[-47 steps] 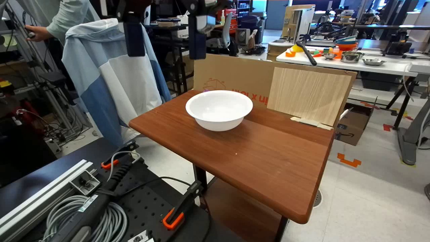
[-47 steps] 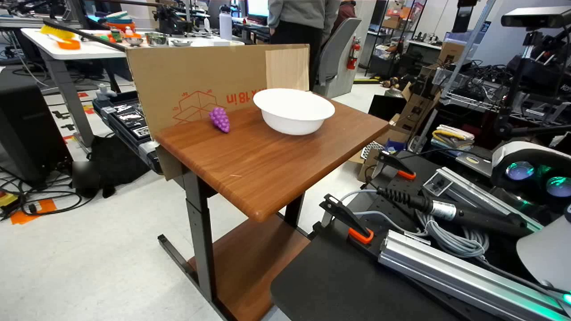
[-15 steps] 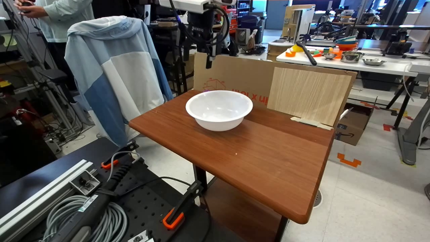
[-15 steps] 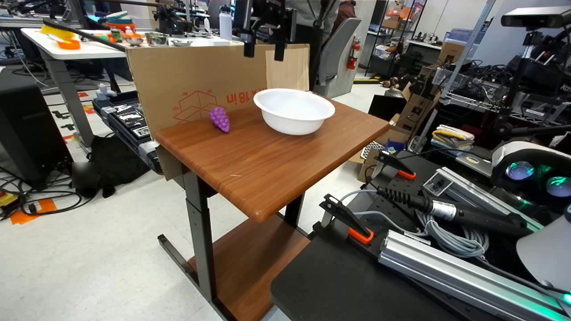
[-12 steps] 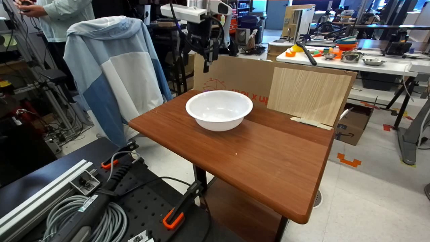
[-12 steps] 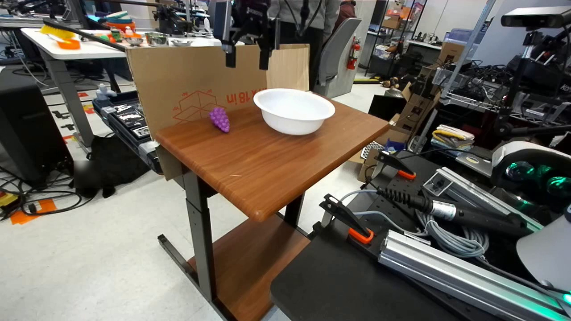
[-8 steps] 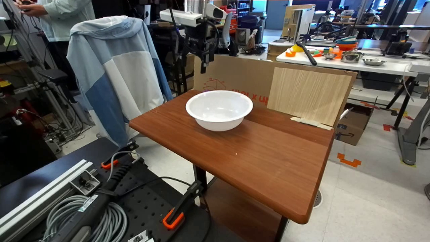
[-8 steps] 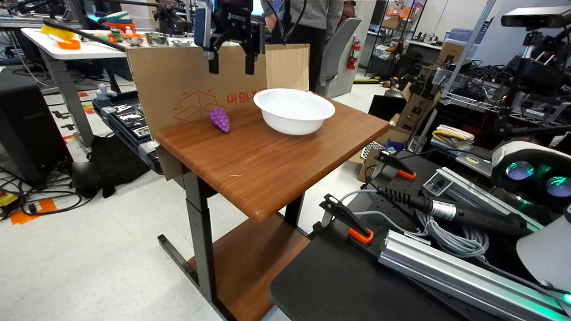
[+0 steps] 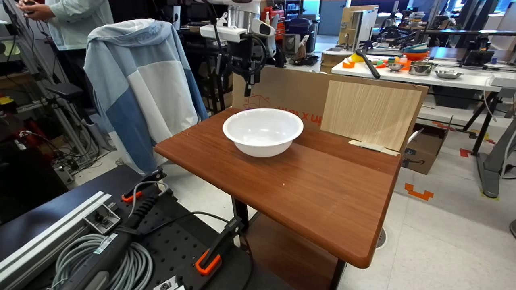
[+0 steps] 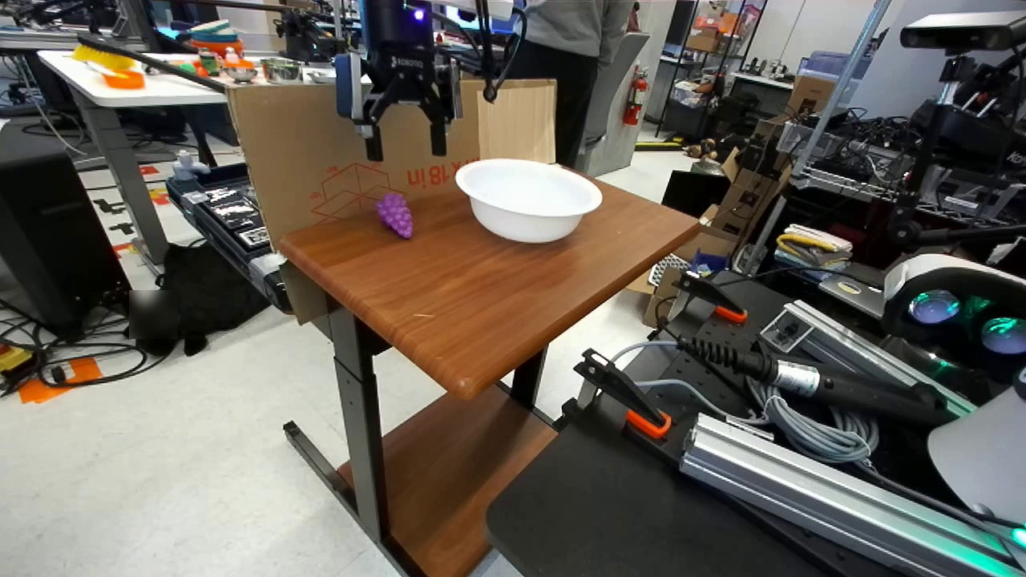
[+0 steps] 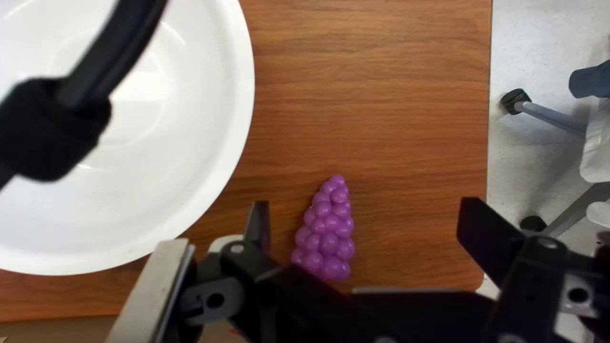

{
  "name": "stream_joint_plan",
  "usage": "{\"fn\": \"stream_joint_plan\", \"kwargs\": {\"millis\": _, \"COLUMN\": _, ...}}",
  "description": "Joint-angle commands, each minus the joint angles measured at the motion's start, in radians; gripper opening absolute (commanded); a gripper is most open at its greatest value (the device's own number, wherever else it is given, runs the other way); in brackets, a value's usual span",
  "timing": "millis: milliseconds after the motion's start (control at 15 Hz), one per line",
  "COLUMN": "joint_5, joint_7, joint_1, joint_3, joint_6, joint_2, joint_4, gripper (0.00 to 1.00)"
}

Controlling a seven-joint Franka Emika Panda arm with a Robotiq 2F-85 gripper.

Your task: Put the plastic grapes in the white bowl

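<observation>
While the black two-fingered gripper (image 10: 406,146) is hanging spread wide, holding nothing, the bumpy purple plastic grapes (image 11: 328,229) are lying below on the brown wood-looking table (image 10: 481,296), and the round white bowl (image 10: 529,223) is sitting near them.

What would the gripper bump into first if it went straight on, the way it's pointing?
Probably the grapes. The gripper points down, and the wrist view shows them between its open jaws. Depth is hard to judge, so it could touch the table first instead.
</observation>
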Motion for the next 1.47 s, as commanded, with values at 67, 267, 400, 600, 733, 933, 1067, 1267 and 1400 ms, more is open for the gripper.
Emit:
{"fn": "stream_joint_plan", "kwargs": {"millis": 67, "joint_5": -0.026, "joint_7": 0.035, "joint_1": 0.005, "joint_3": -0.014, "joint_6": -0.11, "joint_2": 0.131, "joint_4": 0.172, "gripper": 1.0}}
{"fn": "stream_joint_plan", "kwargs": {"millis": 267, "joint_5": -0.037, "joint_7": 0.046, "joint_1": 0.007, "joint_3": -0.017, "joint_6": -0.15, "joint_2": 0.179, "joint_4": 0.233, "gripper": 1.0}}
{"fn": "stream_joint_plan", "kwargs": {"millis": 400, "joint_5": -0.044, "joint_7": 0.052, "joint_1": 0.008, "joint_3": -0.018, "joint_6": -0.169, "joint_2": 0.203, "joint_4": 0.266, "gripper": 1.0}}
{"fn": "stream_joint_plan", "kwargs": {"millis": 600, "joint_5": -0.052, "joint_7": 0.06, "joint_1": 0.01, "joint_3": -0.021, "joint_6": -0.203, "joint_2": 0.229, "joint_4": 0.31, "gripper": 1.0}}
{"fn": "stream_joint_plan", "kwargs": {"millis": 733, "joint_5": -0.046, "joint_7": 0.07, "joint_1": 0.008, "joint_3": -0.02, "joint_6": -0.238, "joint_2": 0.243, "joint_4": 0.337, "gripper": 1.0}}
{"fn": "stream_joint_plan", "kwargs": {"millis": 933, "joint_5": -0.042, "joint_7": 0.091, "joint_1": 0.008, "joint_3": -0.02, "joint_6": -0.294, "joint_2": 0.259, "joint_4": 0.371, "gripper": 1.0}}
{"fn": "stream_joint_plan", "kwargs": {"millis": 1067, "joint_5": -0.029, "joint_7": 0.1, "joint_1": 0.004, "joint_3": -0.014, "joint_6": -0.35, "joint_2": 0.269, "joint_4": 0.393, "gripper": 1.0}}
{"fn": "stream_joint_plan", "kwargs": {"millis": 1267, "joint_5": -0.033, "joint_7": 0.081, "joint_1": 0.001, "joint_3": -0.012, "joint_6": -0.31, "joint_2": 0.227, "joint_4": 0.319, "gripper": 1.0}}
{"fn": "stream_joint_plan", "kwargs": {"millis": 1400, "joint_5": -0.033, "joint_7": 0.081, "joint_1": 0.001, "joint_3": -0.012, "joint_6": -0.309, "joint_2": 0.227, "joint_4": 0.317, "gripper": 1.0}}
